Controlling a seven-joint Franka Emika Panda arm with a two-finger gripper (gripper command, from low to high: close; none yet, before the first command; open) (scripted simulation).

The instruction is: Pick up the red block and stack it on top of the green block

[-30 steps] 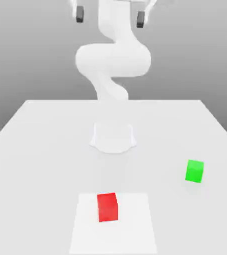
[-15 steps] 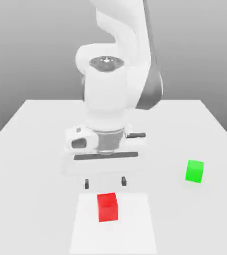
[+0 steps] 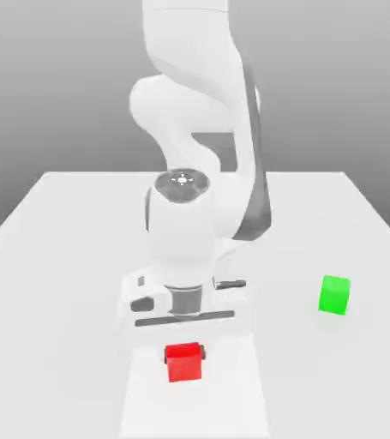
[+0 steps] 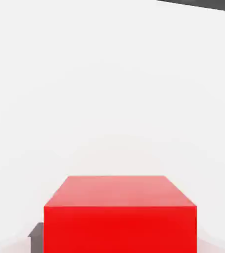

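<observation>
My jaws, wide open above it a moment ago, now grip the small bright-red matte cube, so lifting can come next.

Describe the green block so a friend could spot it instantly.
Start with the big pale table the white robot arm leans over. Toward the exterior view's right side sits a small plain cube, the green block. It stands alone, bright green, unlike the same-shaped red block at the hand.
</observation>
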